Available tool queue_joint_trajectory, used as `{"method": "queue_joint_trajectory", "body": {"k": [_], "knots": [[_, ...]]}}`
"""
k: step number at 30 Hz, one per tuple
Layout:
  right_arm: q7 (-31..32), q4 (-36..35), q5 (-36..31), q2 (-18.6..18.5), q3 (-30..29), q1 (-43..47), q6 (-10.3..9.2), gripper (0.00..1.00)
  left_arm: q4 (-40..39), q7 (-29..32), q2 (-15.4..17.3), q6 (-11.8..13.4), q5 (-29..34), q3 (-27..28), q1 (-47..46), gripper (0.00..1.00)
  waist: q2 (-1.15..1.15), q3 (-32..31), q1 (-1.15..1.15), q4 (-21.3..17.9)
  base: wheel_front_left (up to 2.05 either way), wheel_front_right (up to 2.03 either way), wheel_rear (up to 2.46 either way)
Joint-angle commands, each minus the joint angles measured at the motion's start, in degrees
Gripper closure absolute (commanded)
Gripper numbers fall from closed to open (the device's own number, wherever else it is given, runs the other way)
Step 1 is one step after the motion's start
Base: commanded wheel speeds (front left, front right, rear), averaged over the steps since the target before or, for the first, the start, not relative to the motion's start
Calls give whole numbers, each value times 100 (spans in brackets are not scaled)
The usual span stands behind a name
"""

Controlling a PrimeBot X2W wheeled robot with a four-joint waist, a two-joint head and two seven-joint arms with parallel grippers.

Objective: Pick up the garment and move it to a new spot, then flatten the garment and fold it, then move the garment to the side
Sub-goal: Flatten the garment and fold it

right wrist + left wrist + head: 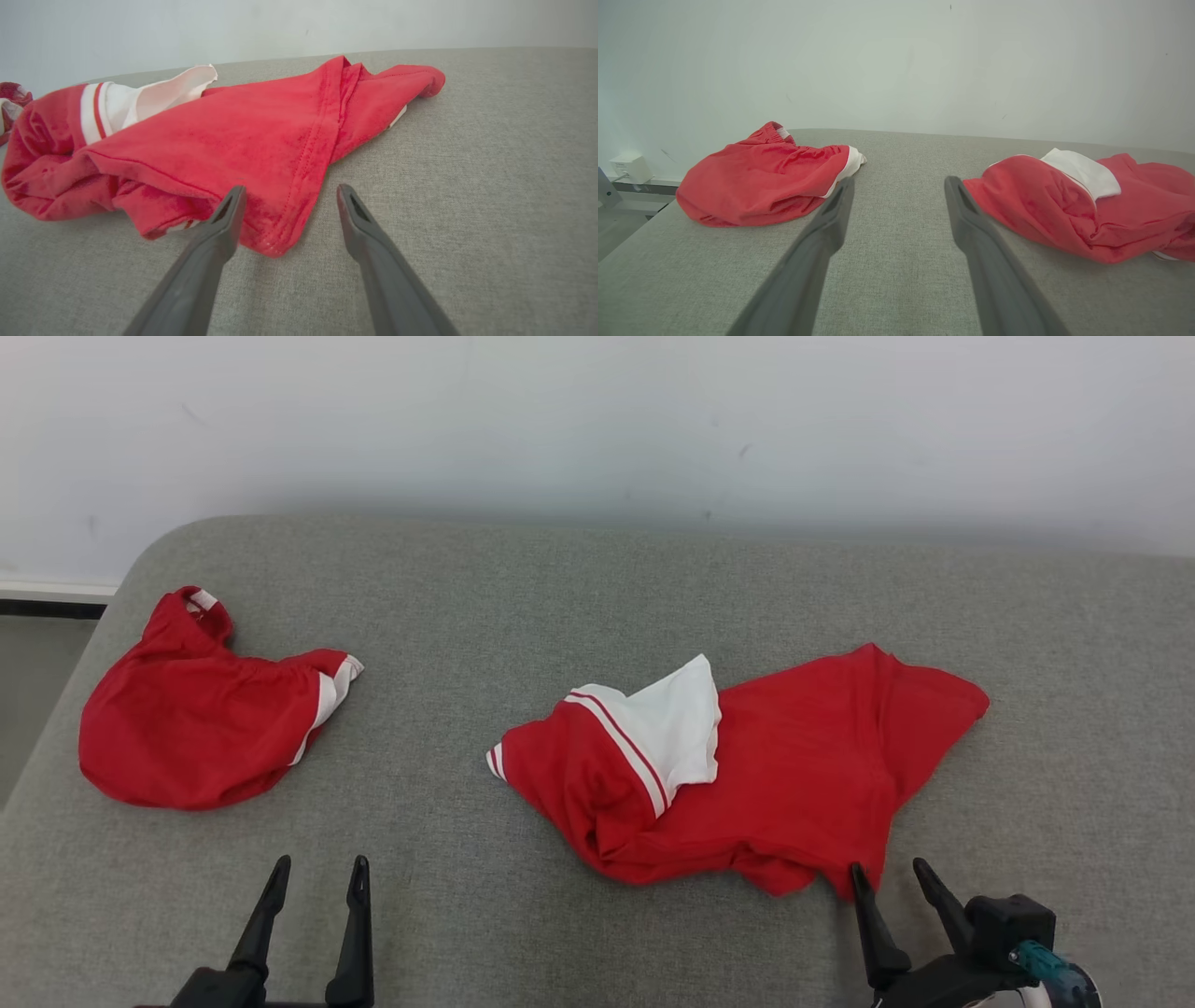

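Red shirt [794, 775] with a white flap, crumpled in the middle of the grey cloth table [560, 597]. Right claw [887, 866] wide open and empty, just by the shirt's near corner. Left claw [322, 863] wide open too, holding nothing, over bare table. Red shorts [196, 728] in a heap off to the left, well apart from the shirt.

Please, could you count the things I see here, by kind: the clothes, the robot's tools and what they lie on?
Red-and-white garments: 2 (left garment, middle garment)
Tools, both open: 2 (left tool, right tool)
Grey padded surface: 1
Total: 5
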Motion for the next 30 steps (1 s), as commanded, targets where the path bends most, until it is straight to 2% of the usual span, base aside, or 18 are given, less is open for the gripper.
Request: {"method": "queue_joint_trajectory", "body": {"k": [1,7,8,9,11,15,21,30], "knots": [[-62,203,111,-13,42,-98,-14,0,5,-19,-26,-7,50,8,-37,0,0,33,-1,42,0,0,0],[-212,1069,409,26,236,-447,-14,0,47,-19,-30,-20,58,22,-127,0,0,94,-1,145,0,0,0],[-241,1181,505,50,279,-508,-14,40,61,-19,-21,-21,50,29,-149,0,0,104,-1,157,0,0,0],[-255,1291,621,74,322,-577,-14,72,68,-19,-16,-24,45,33,-160,0,0,112,-1,166,0,0,0],[-275,1534,800,86,437,-691,-14,100,81,-19,-8,-28,43,49,-174,0,0,129,-1,183,0,0,0],[-339,1914,1141,108,650,-892,-14,100,109,-19,8,-37,37,81,-208,0,0,144,-1,191,0,0,0],[-489,1986,1255,-149,629,-1018,-14,100,103,-19,-7,-40,46,158,-129,0,0,108,-1,123,0,0,0],[-496,708,1012,-727,38,-657,-14,100,69,-19,-89,-43,28,207,-13,0,0,24,-1,-283,0,0,0]]}}
